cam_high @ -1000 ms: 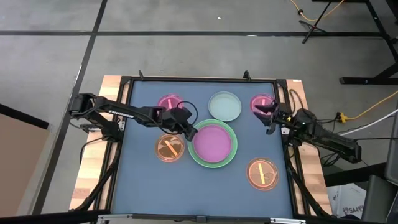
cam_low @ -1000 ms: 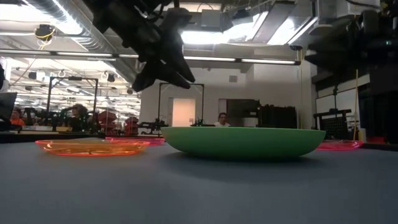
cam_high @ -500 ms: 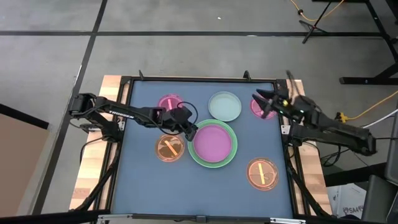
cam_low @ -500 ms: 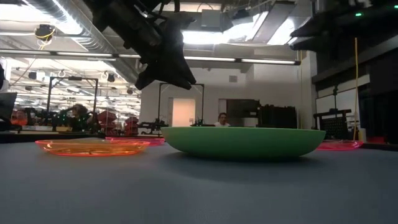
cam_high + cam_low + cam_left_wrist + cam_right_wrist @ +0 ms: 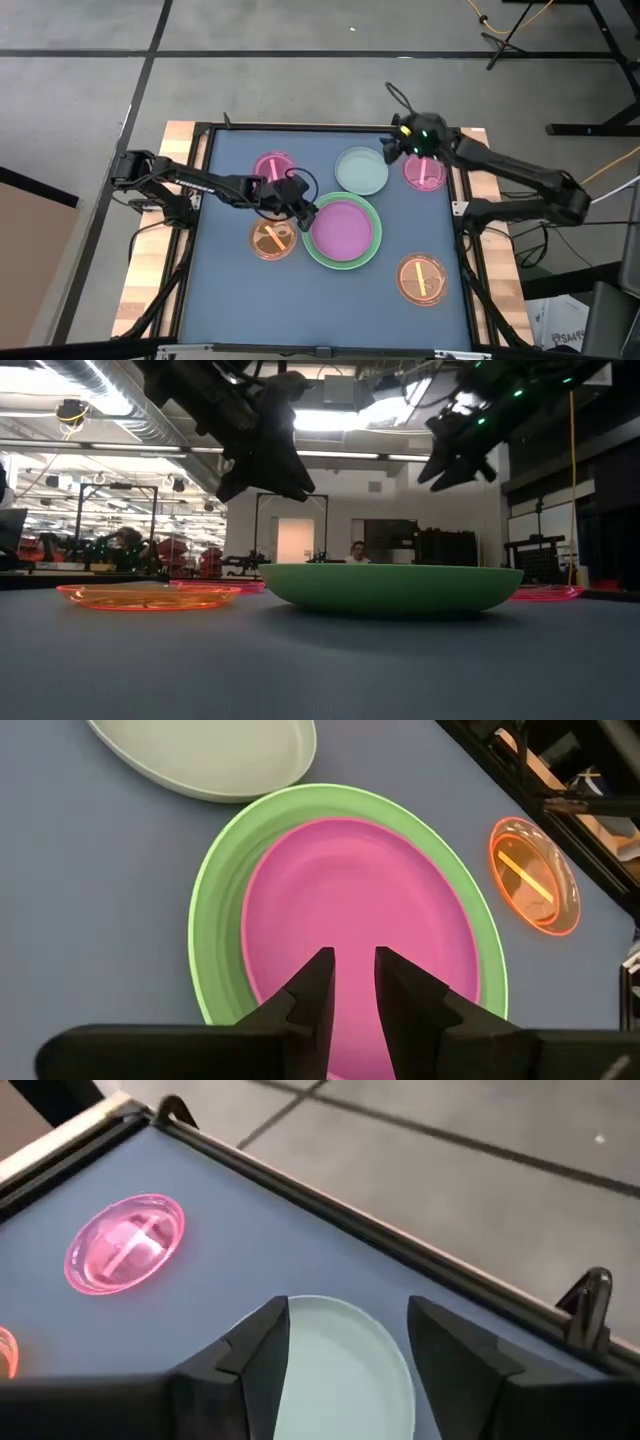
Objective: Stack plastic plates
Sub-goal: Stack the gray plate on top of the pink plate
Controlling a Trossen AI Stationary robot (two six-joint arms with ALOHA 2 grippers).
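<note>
While the green plate [image 5: 343, 262] sits mid-table with the magenta plate [image 5: 343, 228] already nested in it, five plates are seen unstacked. The pale blue-grey plate [image 5: 361, 170] lies just behind the stack. Small pink plates lie at rear left [image 5: 272, 166] and rear right [image 5: 424, 171]; orange ones at left [image 5: 273, 240] and front right [image 5: 421, 279]. The right gripper [image 5: 340, 1335] is held above the blue-grey plate's far edge, fingers spread, nothing held. The left gripper [image 5: 350, 985] hovers over the stack's left rim, fingers slightly parted, empty. Judged step: pickup of the blue-grey plate. Descent onto its rim is called for next.
</note>
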